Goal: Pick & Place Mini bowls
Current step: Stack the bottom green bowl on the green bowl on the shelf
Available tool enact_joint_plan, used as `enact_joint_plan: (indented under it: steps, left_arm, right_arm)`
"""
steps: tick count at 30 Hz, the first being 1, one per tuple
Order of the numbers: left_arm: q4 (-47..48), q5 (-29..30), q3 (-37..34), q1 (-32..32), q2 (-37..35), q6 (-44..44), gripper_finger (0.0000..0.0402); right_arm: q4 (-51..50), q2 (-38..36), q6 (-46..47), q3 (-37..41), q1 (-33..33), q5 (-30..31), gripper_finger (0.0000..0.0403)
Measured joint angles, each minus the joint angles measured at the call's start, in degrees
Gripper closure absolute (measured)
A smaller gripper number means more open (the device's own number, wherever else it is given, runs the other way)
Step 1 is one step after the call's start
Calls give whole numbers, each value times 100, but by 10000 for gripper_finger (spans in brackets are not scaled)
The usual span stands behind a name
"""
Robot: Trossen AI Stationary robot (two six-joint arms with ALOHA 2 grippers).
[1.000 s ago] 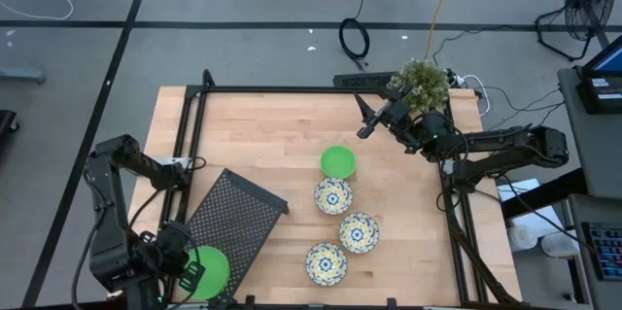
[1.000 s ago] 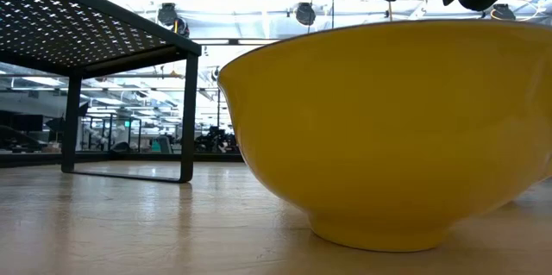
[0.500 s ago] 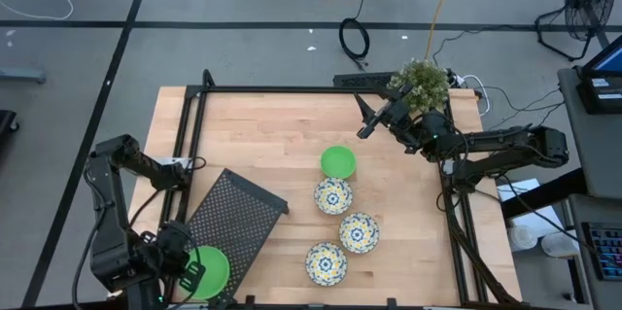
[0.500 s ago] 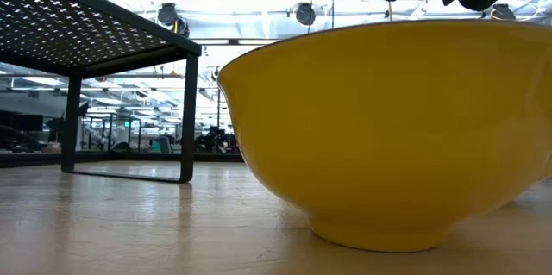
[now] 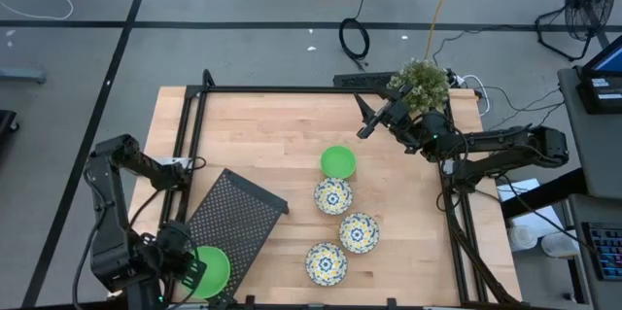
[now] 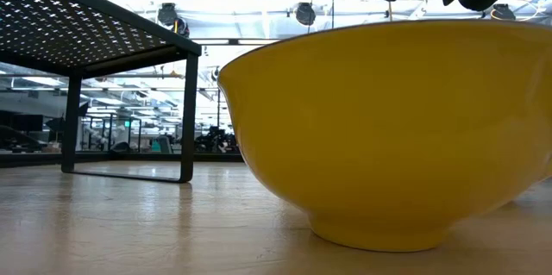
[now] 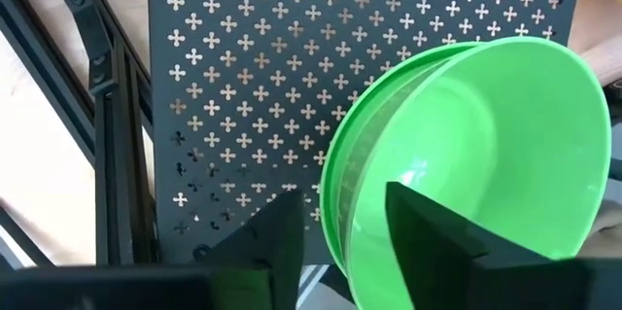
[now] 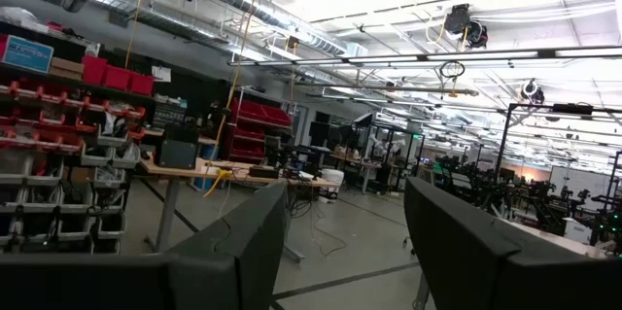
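Left wrist view: left gripper (image 7: 340,237) is straddling the stacked green bowls' (image 7: 486,164) rim on the mesh tray (image 7: 262,77), fingers parted; right gripper (image 5: 362,116) is hanging open, well apart from the tray.

Green bowls (image 5: 337,162): three. Floral bowls (image 5: 332,196): three.

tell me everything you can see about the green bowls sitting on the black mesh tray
The green bowls are plain bright green, glossy, plastic-looking, nested as a stack of what looks like two, tilted on the black mesh tray at the table's near left corner. The left gripper straddles the stack's rim, one finger inside, one outside. Whether the fingers touch it cannot be told.
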State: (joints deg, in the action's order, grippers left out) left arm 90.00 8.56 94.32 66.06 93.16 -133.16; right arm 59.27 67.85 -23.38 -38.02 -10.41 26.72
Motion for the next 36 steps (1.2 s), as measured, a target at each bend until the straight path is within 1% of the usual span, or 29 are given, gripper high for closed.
enact_joint_plan:
  steps: [4,6,8,14,19,22,25,28,32,36]
  left_arm:
    - [1,-20,0,0,-170,-30,226]
    - [2,-1,0,0,-301,-78,221]
    - [4,138,0,0,-420,-101,221]
    - [-6,1052,2,2,-563,-10,220]
    - [-373,1516,2,-60,-544,838,220]
    - [-489,1442,2,-106,-505,1076,220]
    - [-485,1147,-29,-196,-433,1043,220]
    - [-626,933,-218,-210,-413,1003,220]
    - [-1050,845,-522,-208,-413,1036,220]
    - [-1229,737,-696,-205,-411,1003,220]
  right_arm:
    - [0,0,0,0,1,-1,207]
    - [0,0,0,0,2,0,207]
    - [0,0,0,0,2,-2,207]
    - [0,0,0,0,2,-2,207]
    - [-29,0,0,0,2,-1,207]
    - [-49,0,0,0,2,-1,207]
    - [-49,-2,0,-1,2,-2,207]
    - [-49,-2,2,0,2,-1,207]
    - [-94,-2,4,-2,2,-1,206]
    - [-88,-2,8,-2,2,-2,207]
